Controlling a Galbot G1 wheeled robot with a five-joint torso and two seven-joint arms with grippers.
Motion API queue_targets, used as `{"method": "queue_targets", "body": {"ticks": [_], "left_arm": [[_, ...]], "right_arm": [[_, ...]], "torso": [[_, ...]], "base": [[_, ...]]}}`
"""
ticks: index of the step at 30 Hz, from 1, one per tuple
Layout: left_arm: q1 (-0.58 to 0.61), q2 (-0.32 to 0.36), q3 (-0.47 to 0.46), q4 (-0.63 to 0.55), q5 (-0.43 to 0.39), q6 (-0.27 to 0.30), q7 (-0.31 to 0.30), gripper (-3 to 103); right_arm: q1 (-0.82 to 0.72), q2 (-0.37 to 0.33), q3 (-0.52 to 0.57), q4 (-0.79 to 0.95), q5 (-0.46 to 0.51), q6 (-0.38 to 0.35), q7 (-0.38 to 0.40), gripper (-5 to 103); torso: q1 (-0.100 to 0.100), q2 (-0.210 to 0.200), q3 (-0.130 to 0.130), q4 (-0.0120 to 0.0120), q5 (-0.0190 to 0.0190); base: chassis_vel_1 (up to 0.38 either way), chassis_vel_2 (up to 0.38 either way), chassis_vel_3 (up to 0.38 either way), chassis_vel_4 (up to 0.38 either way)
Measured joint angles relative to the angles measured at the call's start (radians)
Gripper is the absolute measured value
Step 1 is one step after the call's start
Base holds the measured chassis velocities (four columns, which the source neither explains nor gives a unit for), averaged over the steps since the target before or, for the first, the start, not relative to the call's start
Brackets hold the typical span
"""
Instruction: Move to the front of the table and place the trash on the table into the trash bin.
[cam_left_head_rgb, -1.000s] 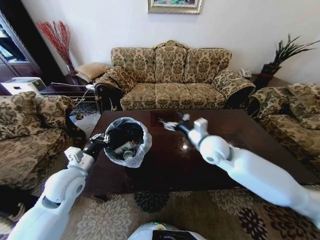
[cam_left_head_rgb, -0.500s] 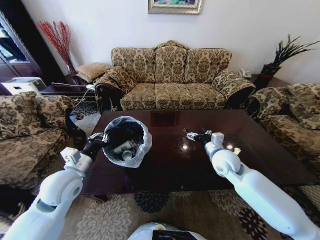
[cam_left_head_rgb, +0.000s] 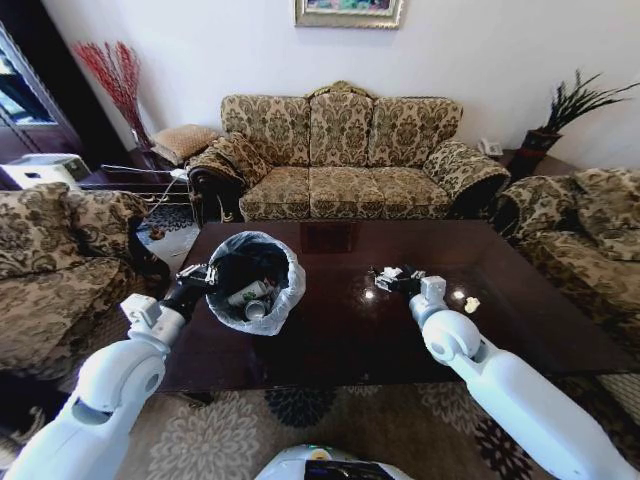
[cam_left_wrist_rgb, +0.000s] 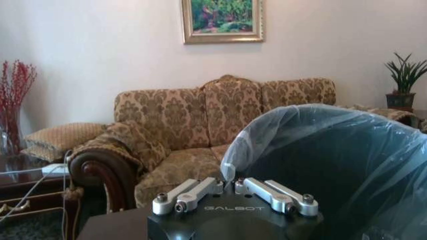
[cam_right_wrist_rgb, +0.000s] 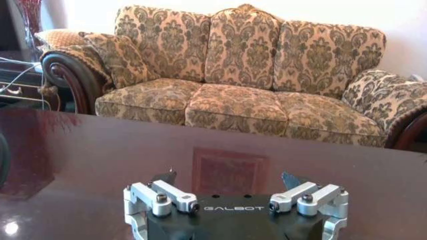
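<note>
Left hand (cam_left_head_rgb: 196, 281) is clenched on the trash bin (cam_left_head_rgb: 254, 281) rim at the worktop (cam_left_head_rgb: 350, 330) left edge; right hand (cam_left_head_rgb: 392, 280) is released, low over the worktop middle.

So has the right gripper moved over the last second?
Yes. The right gripper has pulled back from the sofa-side part of the table toward the robot and rightward, away from the trash bin, judged against the sofa.

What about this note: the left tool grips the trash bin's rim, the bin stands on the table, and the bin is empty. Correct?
Not empty. The head view shows litter lying inside the trash bin. Nor does it stand on the table: the left tool grips its rim and holds it up above the table.
</note>
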Motion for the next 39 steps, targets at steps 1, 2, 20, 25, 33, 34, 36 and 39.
{"method": "queue_targets", "body": {"ticks": [1, 2, 20, 25, 33, 34, 36, 39], "left_arm": [[0.000, 0.000, 0.000, 0.000, 0.000, 0.000, 0.000, 1], [0.000, 0.000, 0.000, 0.000, 0.000, 0.000, 0.000, 1], [0.008, -0.009, 0.001, -0.019, 0.001, 0.001, 0.001, 1], [0.012, -0.011, 0.001, -0.026, 0.001, 0.003, 0.000, 1], [0.022, -0.016, -0.002, -0.036, 0.004, 0.005, -0.005, 1], [0.022, -0.016, -0.002, -0.037, 0.004, 0.005, -0.005, 1], [0.022, -0.016, -0.002, -0.039, 0.004, 0.005, -0.004, 1], [0.023, -0.015, -0.002, -0.041, 0.004, 0.006, -0.005, 1]], "right_arm": [[0.001, 0.001, -0.002, -0.001, 0.000, 0.002, 0.000, 100], [0.001, 0.001, -0.002, -0.001, 0.000, 0.002, 0.000, 100], [-0.033, 0.015, -0.016, 0.003, -0.026, 0.056, -0.026, 100], [-0.050, 0.014, -0.010, 0.008, -0.053, 0.055, -0.035, 100], [-0.072, 0.011, -0.008, 0.010, -0.098, 0.054, -0.053, 100], [-0.074, 0.010, -0.008, 0.011, -0.100, 0.053, -0.052, 100], [-0.077, 0.009, -0.009, 0.011, -0.105, 0.051, -0.049, 100], [-0.085, 0.010, -0.012, 0.017, -0.114, 0.041, -0.037, 100]], "torso": [[0.000, 0.000, 0.000, -0.0001, 0.0001], [0.000, 0.000, 0.000, -0.0001, 0.0001], [0.000, 0.000, 0.000, -0.0001, 0.0003], [0.000, 0.000, 0.000, -0.0009, 0.0010], [0.000, 0.000, 0.000, 0.0015, -0.0001], [0.000, 0.000, 0.000, 0.0008, -0.0003], [0.000, 0.000, 0.000, 0.0000, -0.0003], [0.000, 0.000, 0.000, -0.0008, 0.0007]], "base": [[-0.174, -0.138, 0.209, 0.179], [-0.174, -0.138, 0.209, 0.179], [-0.291, -0.285, 0.293, 0.271], [-0.112, -0.113, 0.111, 0.093], [0.039, 0.048, -0.014, -0.030], [0.000, 0.075, -0.010, -0.041], [-0.064, 0.036, 0.043, -0.041], [-0.093, 0.030, 0.070, -0.056]]}}
